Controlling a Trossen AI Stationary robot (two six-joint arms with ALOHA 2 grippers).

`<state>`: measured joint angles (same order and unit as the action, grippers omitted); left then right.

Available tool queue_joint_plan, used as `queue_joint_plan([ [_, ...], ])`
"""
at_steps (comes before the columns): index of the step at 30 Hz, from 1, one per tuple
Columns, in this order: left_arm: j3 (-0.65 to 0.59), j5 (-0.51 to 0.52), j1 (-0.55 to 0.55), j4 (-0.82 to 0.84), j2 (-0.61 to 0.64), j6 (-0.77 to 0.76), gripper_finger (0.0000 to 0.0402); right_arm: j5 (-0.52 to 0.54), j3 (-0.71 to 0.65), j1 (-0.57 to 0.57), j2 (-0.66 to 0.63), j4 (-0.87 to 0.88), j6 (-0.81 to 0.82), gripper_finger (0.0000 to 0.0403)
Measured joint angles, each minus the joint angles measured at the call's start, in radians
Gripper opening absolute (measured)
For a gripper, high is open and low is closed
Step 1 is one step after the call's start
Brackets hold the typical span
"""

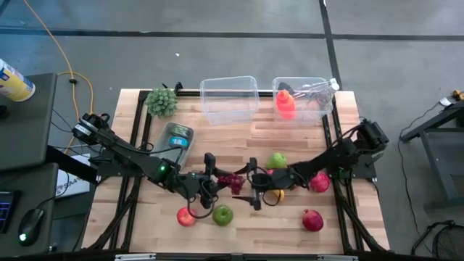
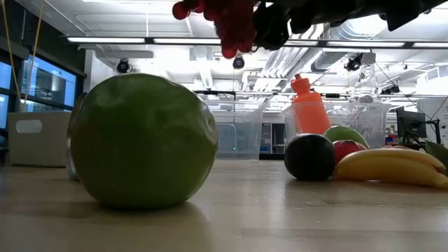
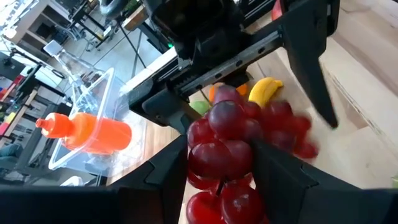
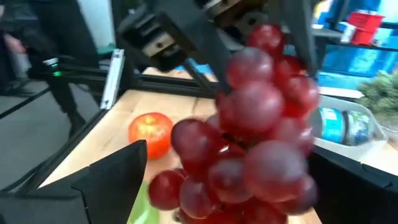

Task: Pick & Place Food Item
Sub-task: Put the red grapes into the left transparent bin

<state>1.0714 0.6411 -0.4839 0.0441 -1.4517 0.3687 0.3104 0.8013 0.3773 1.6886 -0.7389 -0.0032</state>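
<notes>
Your left gripper (image 1: 214,183) is clamped on the grapes (image 1: 230,180), held in the air just beside the green apple (image 1: 222,214). The right gripper (image 1: 255,184), jaws wide apart, faces the grapes; I judge a handover is under way, with placing in a clear bin (image 1: 229,99) left.

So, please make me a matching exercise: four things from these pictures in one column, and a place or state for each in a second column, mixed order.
Things:
1. red grapes
2. orange bottle
3. right tool
4. tin can

Places or states:
A. inside a clear bin
B. open, beside the grapes
C. held off the table by the left tool
D. in the grey bin, left of the grapes

Pairs: 1-C, 2-A, 3-B, 4-D
</notes>
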Motion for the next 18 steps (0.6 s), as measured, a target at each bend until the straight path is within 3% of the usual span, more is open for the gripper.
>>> queue_joint_plan([
  [4, 0.0, 0.0, 0.0, 0.0, 0.0, 0.0, 0.0158, 0.003, 0.0, -0.009, 0.0, 0.006, 0.021, 0.0379],
  [8, 0.0, 0.0, 0.007, 0.0, 0.0, 0.005, 0.0158, -0.005, 0.0, -0.014, 0.0, 0.024, 0.034, 0.0349],
  [18, 0.0, -0.004, 0.018, 0.0, 0.0, -0.003, 0.0158, -0.025, 0.0, -0.018, 0.0, 0.032, 0.036, 0.02],
])
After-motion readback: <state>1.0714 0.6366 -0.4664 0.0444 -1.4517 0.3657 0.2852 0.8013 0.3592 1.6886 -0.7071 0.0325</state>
